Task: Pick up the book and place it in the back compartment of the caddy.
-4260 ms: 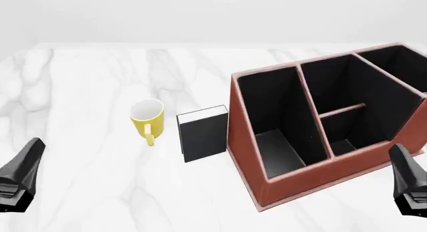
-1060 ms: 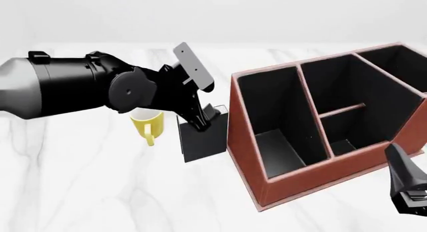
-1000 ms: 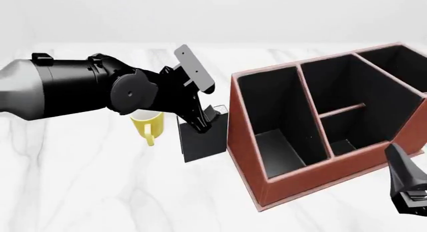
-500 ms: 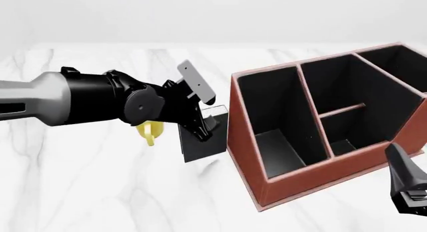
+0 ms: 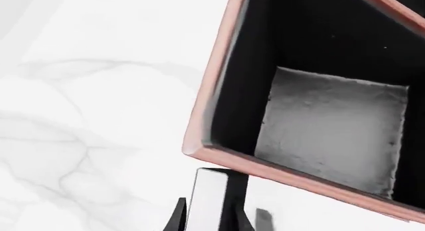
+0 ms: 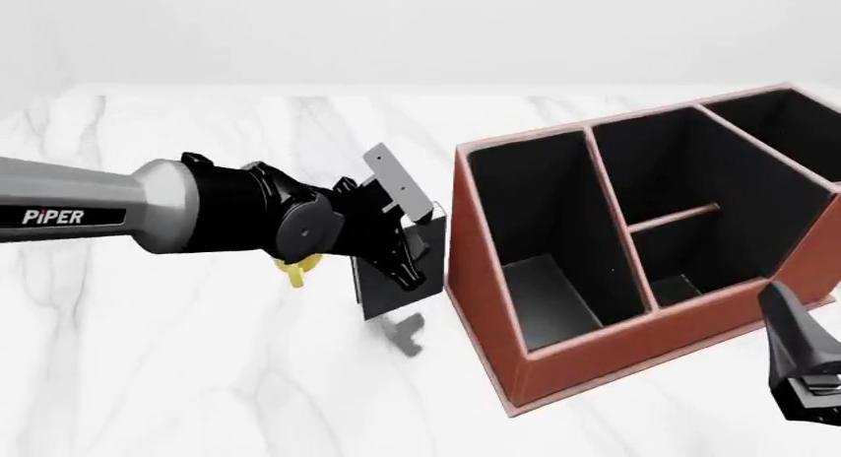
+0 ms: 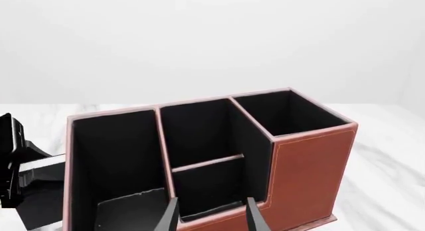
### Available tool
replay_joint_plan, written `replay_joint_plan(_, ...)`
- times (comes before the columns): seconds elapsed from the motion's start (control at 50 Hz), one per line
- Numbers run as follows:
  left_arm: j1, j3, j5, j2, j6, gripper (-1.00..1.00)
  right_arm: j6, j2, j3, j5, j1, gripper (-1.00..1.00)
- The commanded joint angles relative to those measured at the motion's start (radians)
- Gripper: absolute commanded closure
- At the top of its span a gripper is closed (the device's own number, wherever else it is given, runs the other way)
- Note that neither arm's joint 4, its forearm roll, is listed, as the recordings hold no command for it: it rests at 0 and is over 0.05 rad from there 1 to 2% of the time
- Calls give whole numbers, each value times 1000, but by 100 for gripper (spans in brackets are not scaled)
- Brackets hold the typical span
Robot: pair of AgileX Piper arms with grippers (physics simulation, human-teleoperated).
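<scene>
The black book (image 6: 394,290) stands upright on the table between the yellow mug (image 6: 297,271) and the red-brown caddy (image 6: 489,280). My left gripper (image 6: 405,252) has come down over its top edge. In the left wrist view its fingers (image 5: 177,218) press both sides of the book's (image 5: 207,201) white page edge, so it is shut on the book. The back compartment (image 6: 683,265) is the larger middle cell behind the caddy's divider, also seen in the right wrist view. My right gripper (image 6: 805,373) hangs open at the caddy's near right corner.
The mug is mostly hidden behind my left arm (image 6: 197,216). A thin divider (image 6: 675,217) splits the middle column of the caddy, with long cells (image 6: 546,240) on either side. White marble table (image 6: 197,378) spreads to the left and front.
My left arm swung in from the left and sank onto the book, and its fingers now straddle the top edge. The book stands where it was. The right gripper has not moved.
</scene>
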Motion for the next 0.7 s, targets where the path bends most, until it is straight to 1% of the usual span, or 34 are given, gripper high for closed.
replay_joint_plan(0.02, 6, -12, -2, 48, 14, 100, 0, 5, -3, -2, 1, -100)
replay_joint_plan(0.12, 12, -28, 29, 13, -3, 100, 0, -12, 3, 9, 0, -100)
replay_joint_plan(0.16, 13, -28, 35, 9, -5, 100, 0, 3, -5, 1, 0, -100)
replay_joint_plan(0.18, 26, -75, 190, -141, -55, 100, -2, 1, -2, 0, -1, -100)
replay_joint_plan(0.24, 18, -80, 214, -170, -74, 100, -3, -19, 2, 14, -1, -100)
replay_joint_plan(0.28, -9, -73, 230, -194, -82, 100, -4, -24, 3, 18, -1, -100)
replay_joint_plan(0.3, -19, -75, 243, -207, -88, 100, -4, -4, -3, 5, -2, -100)
replay_joint_plan(0.34, -16, -88, 263, -212, -90, 100, -5, -17, 1, 13, -1, -100)
replay_joint_plan(0.36, -29, -90, 278, -220, -97, 100, -6, -19, 1, 15, -1, -100)
replay_joint_plan(0.38, -31, -92, 286, -224, -96, 100, -6, -30, 3, 24, -1, -100)
replay_joint_plan(0.4, -33, -99, 299, -228, -97, 100, -6, -6, -3, 7, -1, -100)
replay_joint_plan(0.42, -30, -106, 307, -229, -94, 100, -5, -21, 3, 16, -1, -100)
replay_joint_plan(0.44, -29, -113, 315, -232, -92, 100, -5, -7, 0, 5, -1, -100)
replay_joint_plan(0.52, -26, -145, 341, -247, -79, 100, -6, -26, 4, 21, -1, -100)
replay_joint_plan(0.56, -27, -173, 362, -257, -80, 100, -6, -5, -2, 6, -1, -100)
replay_joint_plan(0.62, -23, -224, 402, -267, -62, 100, -5, -24, 3, 19, -2, -100)
replay_joint_plan(0.7, -23, -259, 439, -273, -46, 100, -6, -6, 0, 6, -2, -100)
